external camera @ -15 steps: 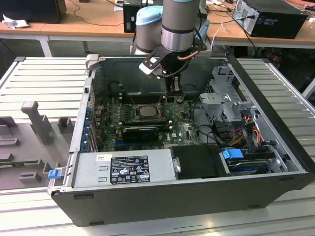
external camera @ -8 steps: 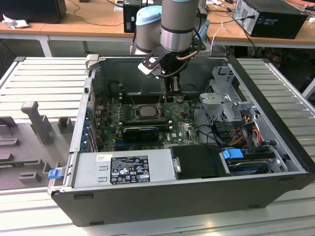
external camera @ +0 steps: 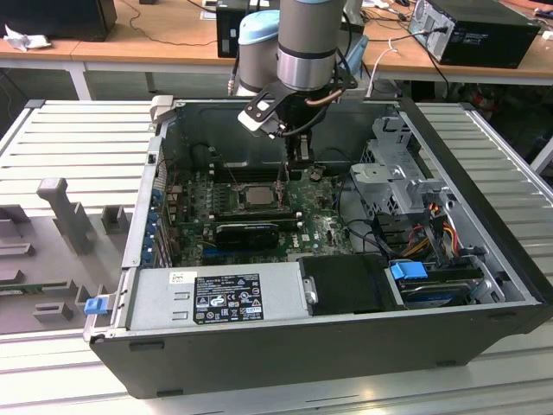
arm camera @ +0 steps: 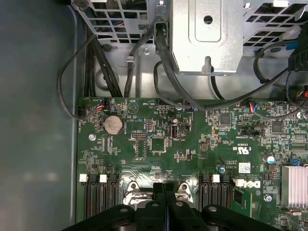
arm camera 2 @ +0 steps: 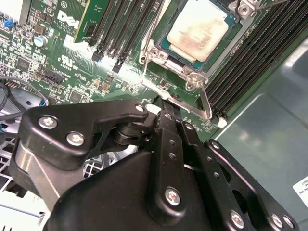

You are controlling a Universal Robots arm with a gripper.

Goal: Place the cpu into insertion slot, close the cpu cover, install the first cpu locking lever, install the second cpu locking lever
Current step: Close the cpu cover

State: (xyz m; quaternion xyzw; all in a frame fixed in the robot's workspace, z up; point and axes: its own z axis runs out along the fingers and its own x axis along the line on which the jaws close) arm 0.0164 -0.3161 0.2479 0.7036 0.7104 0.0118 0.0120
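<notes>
The cpu (arm camera 2: 199,29), a pale square chip, lies seated in the insertion slot (arm camera 2: 191,76) on the green motherboard; in the exterior view the cpu (external camera: 257,196) is at the board's middle. The cpu cover (arm camera 2: 155,54) lies flat around the chip as a metal frame. A thin silver locking lever (arm camera 2: 206,103) runs along the socket's edge, and in the exterior view two thin levers (external camera: 282,177) stand up beside the socket. My gripper (arm camera 2: 166,115) hovers just beside the socket, close to the lever, with its black fingers pressed together. In the first wrist view the gripper (arm camera: 163,186) has nothing showing between them.
Black memory slots (arm camera 2: 120,29) flank the socket. A coin cell (arm camera: 112,125) sits on the board, near black cables (arm camera: 163,57) and a grey drive cage (arm camera: 207,38). A finned heat sink (arm camera: 294,185) is nearby. The power supply (external camera: 216,298) fills the case's front.
</notes>
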